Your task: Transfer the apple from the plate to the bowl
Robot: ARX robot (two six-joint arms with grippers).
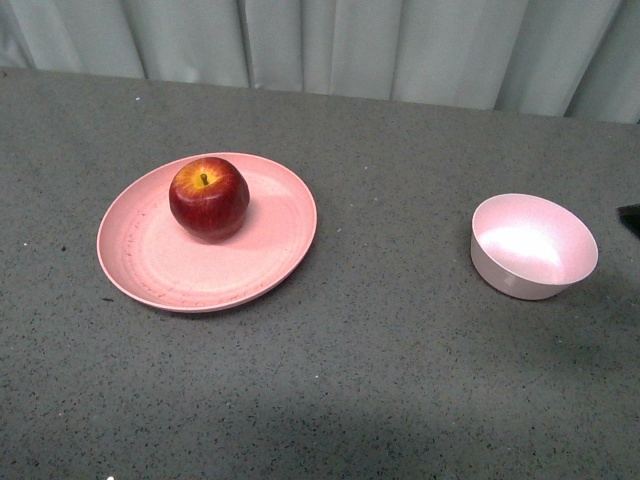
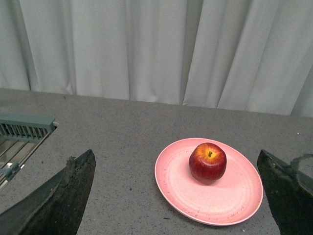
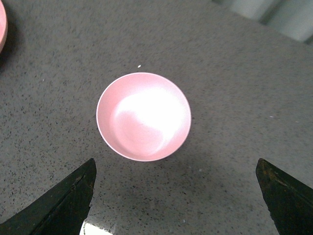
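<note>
The dark-red apple (image 1: 209, 198) stands upright on the far part of the salmon-pink plate (image 1: 150, 265) at the left of the grey table. The small pale pink bowl (image 1: 533, 246) stands empty at the right. In the left wrist view the apple (image 2: 208, 162) and plate (image 2: 230, 200) lie ahead of my left gripper (image 2: 176, 196), which is open and empty, well short of them. In the right wrist view the bowl (image 3: 144, 116) lies just ahead of my right gripper (image 3: 176, 196), open and empty. Neither gripper shows clearly in the front view.
A pale curtain (image 1: 330, 45) hangs behind the table's far edge. A grey-green rack (image 2: 22, 129) sits at the table's side in the left wrist view. A dark tip (image 1: 630, 218) shows at the front view's right edge. A plate rim (image 3: 2, 27) peeks in.
</note>
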